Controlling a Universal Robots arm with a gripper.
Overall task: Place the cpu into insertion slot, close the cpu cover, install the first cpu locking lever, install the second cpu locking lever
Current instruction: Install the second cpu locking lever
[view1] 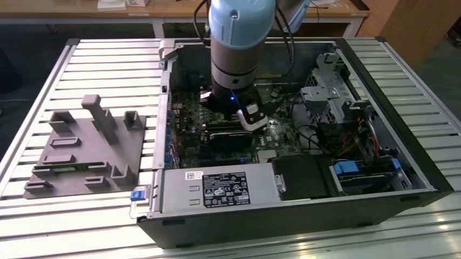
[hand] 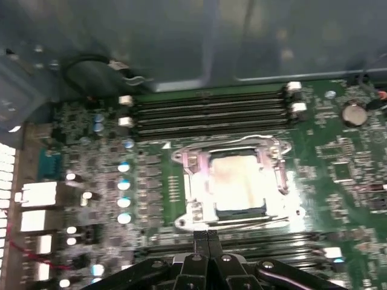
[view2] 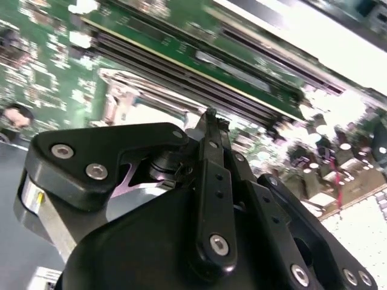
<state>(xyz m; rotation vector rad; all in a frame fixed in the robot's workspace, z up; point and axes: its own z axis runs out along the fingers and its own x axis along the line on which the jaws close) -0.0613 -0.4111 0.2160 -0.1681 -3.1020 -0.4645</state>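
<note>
One arm reaches down into the open computer case (view1: 288,216) in the exterior view. In the first wrist view, the gripper (hand: 207,238), fingers pressed together and empty, sits at six o'clock of the cpu (hand: 236,184), which lies under the closed cpu cover (hand: 196,181). In the second wrist view, the memory slots (view2: 199,78) lie at twelve o'clock of the fingertips (view2: 211,118).

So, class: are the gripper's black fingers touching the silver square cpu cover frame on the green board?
Apart. In the first wrist view the fingers sit pressed together, with a strip of board showing between their tips and the silver square cpu cover frame.
</note>
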